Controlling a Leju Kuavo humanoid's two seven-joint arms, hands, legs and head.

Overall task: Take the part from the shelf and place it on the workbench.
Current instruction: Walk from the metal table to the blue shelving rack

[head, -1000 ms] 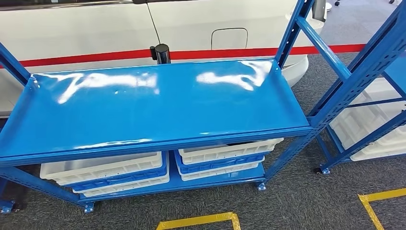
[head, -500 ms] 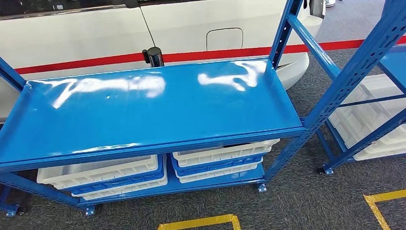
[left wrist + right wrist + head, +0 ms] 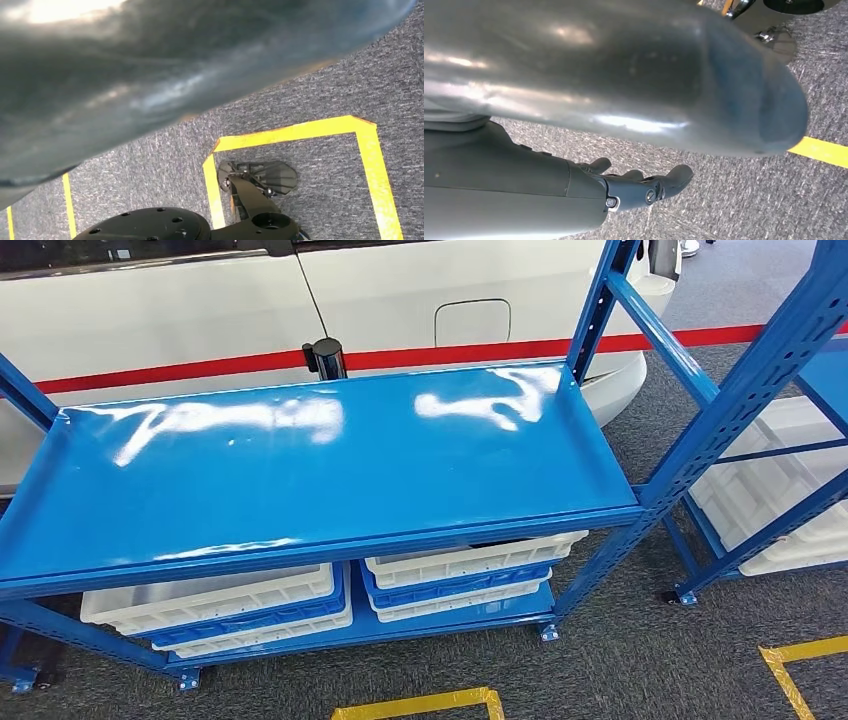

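1. The blue shelf (image 3: 330, 465) spans the head view: a glossy painted metal deck with a raised lip, streaked with white glare, carried on perforated blue uprights. Nothing rests on its top deck, and I cannot tell where the part is.
2. On the lower deck, left, sit stacked white and blue plastic crates (image 3: 215, 605), shallow and rectangular, their white walls dotted with small holes.
3. Beside them, to the right, is a second stack of crates (image 3: 460, 575) of the same make.
4. Behind the shelf stands a white car body (image 3: 200, 310) with a rounded fuel flap, behind a red barrier belt; a black cylindrical post (image 3: 323, 357) rises just behind the shelf's rear edge.
5. Farther right, a second blue rack (image 3: 770, 390) holds white crates low down.
6. Grey, coarse carpet (image 3: 620, 660) carries yellow tape lines.
7. The left hand (image 3: 150, 65) is a blurred, smooth grey mass close to the left wrist camera; whether its fingers are spread I cannot tell.
8. The right hand (image 3: 634, 187) hangs over the carpet, its dark fingers (image 3: 676, 176) slightly apart, lightly curled, holding nothing.
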